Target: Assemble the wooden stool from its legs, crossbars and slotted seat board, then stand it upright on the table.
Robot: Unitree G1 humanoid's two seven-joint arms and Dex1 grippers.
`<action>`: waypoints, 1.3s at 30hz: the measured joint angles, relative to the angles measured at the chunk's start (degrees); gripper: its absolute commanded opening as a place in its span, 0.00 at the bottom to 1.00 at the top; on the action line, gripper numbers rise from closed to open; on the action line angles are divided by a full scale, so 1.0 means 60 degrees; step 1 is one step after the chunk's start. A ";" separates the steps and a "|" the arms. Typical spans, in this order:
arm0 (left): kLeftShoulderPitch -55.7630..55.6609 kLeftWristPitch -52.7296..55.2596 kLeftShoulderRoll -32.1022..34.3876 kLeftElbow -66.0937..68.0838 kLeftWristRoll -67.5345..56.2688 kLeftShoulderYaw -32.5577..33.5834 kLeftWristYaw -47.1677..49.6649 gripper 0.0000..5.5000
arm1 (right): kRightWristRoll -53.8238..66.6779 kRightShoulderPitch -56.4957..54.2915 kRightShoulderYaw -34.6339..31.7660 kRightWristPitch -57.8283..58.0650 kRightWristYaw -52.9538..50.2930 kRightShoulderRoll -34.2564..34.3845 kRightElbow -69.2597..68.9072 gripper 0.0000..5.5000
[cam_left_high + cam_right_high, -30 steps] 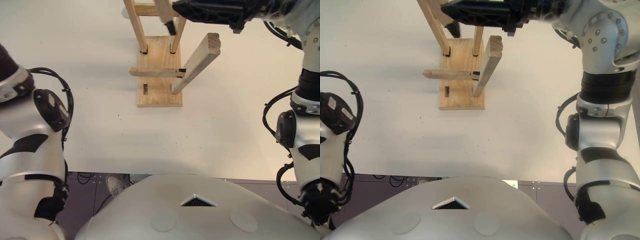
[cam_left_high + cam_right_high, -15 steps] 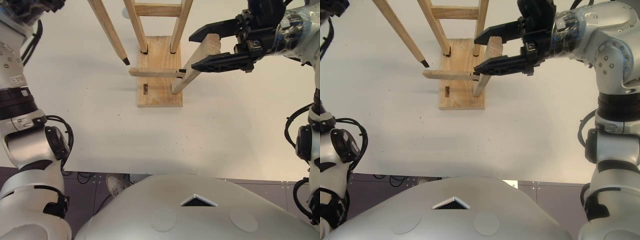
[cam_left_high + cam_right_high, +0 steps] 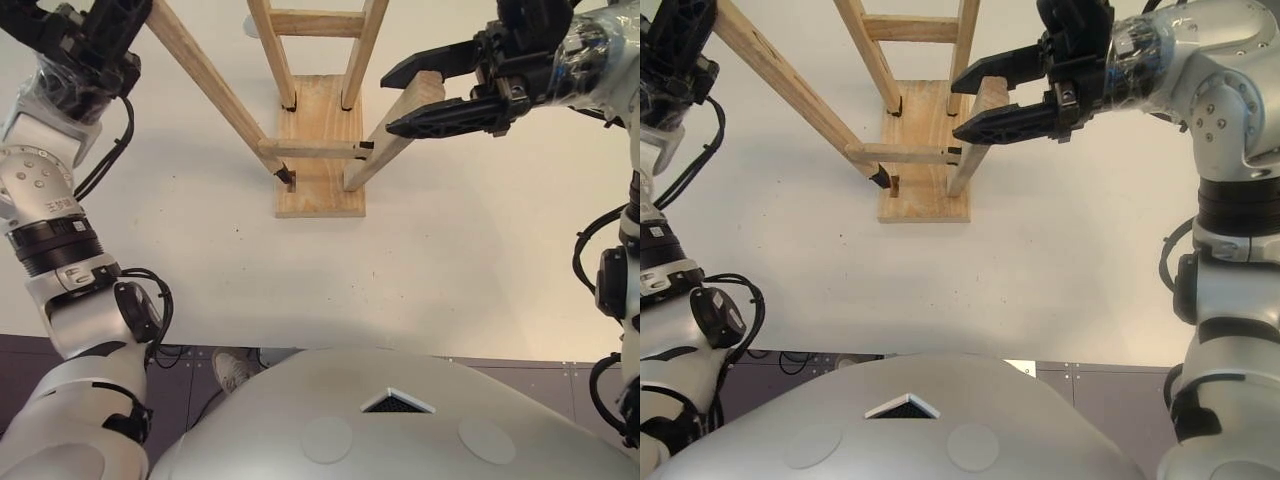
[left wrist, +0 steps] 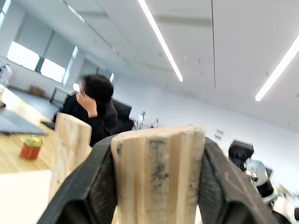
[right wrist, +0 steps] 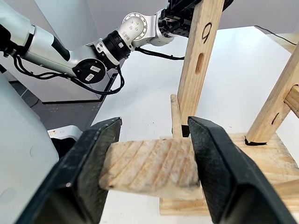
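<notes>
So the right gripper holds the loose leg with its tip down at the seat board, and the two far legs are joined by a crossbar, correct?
No: the left gripper holds the loose leg, as the left eye view shows; the right gripper is by the tilted leg. The rest stands: tip at the seat board, crossbar joining the two far legs.

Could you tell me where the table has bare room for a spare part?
Bare: white table between the flat wooden seat board and the near edge, and right of it. Crowded above the board: upright wooden legs, slanted leg in left gripper, right gripper around the tilted leg.
</notes>
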 measured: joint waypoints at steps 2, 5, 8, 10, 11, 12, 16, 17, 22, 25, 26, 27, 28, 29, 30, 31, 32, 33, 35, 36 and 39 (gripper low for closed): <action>0.0083 -0.0236 -0.0303 0.0088 0.0001 0.0080 0.0007 0.37 | -0.0005 -0.0075 0.0057 -0.0063 0.0107 -0.0002 0.0168 0.43; 0.0341 -0.0490 -0.0626 0.0419 0.0081 0.0102 -0.0036 0.37 | -0.0025 -0.0188 0.0173 -0.0117 0.0216 -0.0032 0.0234 0.43; 0.0576 -0.0610 -0.0638 0.0499 0.0243 0.0077 -0.0160 0.37 | -0.0190 -0.0331 0.0275 -0.0131 0.0335 -0.0034 0.0332 0.43; 0.0777 -0.0677 -0.0574 0.0494 0.0430 -0.0045 -0.0319 0.37 | -0.0208 -0.0350 0.0278 -0.0136 0.0385 -0.0034 0.0394 0.43; 0.0774 -0.0787 -0.0424 0.0487 0.0605 -0.0169 -0.0474 0.37 | -0.0222 -0.0354 0.0278 -0.0135 0.0388 -0.0031 0.0416 0.43; 0.0772 -0.0872 -0.0281 0.0482 0.0697 -0.0285 -0.0622 0.37 | -0.0232 -0.0354 0.0278 -0.0136 0.0388 -0.0028 0.0430 0.43; 0.0737 -0.1272 0.0708 0.0222 0.1319 -0.0961 -0.1449 0.37 | -0.0294 -0.0351 0.0293 -0.0140 0.0338 0.0010 0.0448 0.43; 0.0717 -0.1292 0.0920 0.0216 0.1409 -0.1076 -0.1582 0.37 | -0.0295 -0.0347 0.0296 -0.0129 0.0298 0.0014 0.0434 0.42; 0.0382 -0.1090 0.2675 0.0226 0.2068 -0.2014 -0.2864 0.37 | -0.0289 -0.0187 0.0254 -0.0126 0.0092 0.0015 0.0190 0.42; -0.0015 -0.1019 0.3643 0.0236 0.2643 -0.2676 -0.3587 0.37 | -0.0281 -0.0094 0.0221 -0.0127 -0.0029 0.0019 0.0097 0.42; -0.0146 -0.1017 0.3869 0.0251 0.2827 -0.2870 -0.3764 0.37 | -0.0280 -0.0064 0.0202 -0.0127 -0.0044 0.0022 0.0076 0.42; -0.0296 -0.1032 0.4019 0.0321 0.2979 -0.3046 -0.3937 0.37 | -0.0277 -0.0018 0.0173 -0.0129 -0.0081 0.0025 0.0058 0.42; -0.0466 -0.1045 0.4093 0.0406 0.3129 -0.3188 -0.4083 0.37 | -0.0271 0.0006 0.0159 -0.0126 -0.0119 0.0028 0.0016 0.42; -0.0650 -0.1047 0.4222 0.0448 0.3276 -0.3358 -0.4230 0.37 | -0.0260 0.0035 0.0148 -0.0119 -0.0177 0.0029 -0.0061 0.42; -0.0923 -0.1058 0.4364 0.0531 0.3498 -0.3603 -0.4440 0.37 | -0.0220 0.0067 0.0138 -0.0110 -0.0246 0.0032 -0.0137 0.42; -0.1179 -0.1077 0.4441 0.0605 0.3687 -0.3807 -0.4613 0.37 | -0.0203 0.0082 0.0128 -0.0106 -0.0280 0.0035 -0.0172 0.42; -0.1379 -0.1100 0.4531 0.0638 0.3864 -0.3985 -0.4788 0.37 | -0.0189 0.0101 0.0117 -0.0099 -0.0323 0.0042 -0.0205 0.42; -0.1653 -0.1099 0.4701 0.0646 0.4079 -0.4204 -0.4973 0.37 | -0.0171 0.0135 0.0090 -0.0093 -0.0366 0.0050 -0.0243 0.42; -0.2091 -0.1088 0.4820 0.0645 0.4406 -0.4581 -0.5224 0.37 | -0.0102 0.0226 0.0080 -0.0091 -0.0462 0.0065 -0.0308 0.42; -0.2250 -0.1082 0.4899 0.0641 0.4440 -0.4757 -0.5253 0.37 | -0.0085 0.0243 0.0071 -0.0091 -0.0486 0.0065 -0.0327 0.42; -0.2638 -0.1036 0.5021 0.0576 0.4547 -0.5151 -0.5320 0.37 | 0.0015 0.0282 0.0068 -0.0075 -0.0660 0.0076 -0.0439 0.42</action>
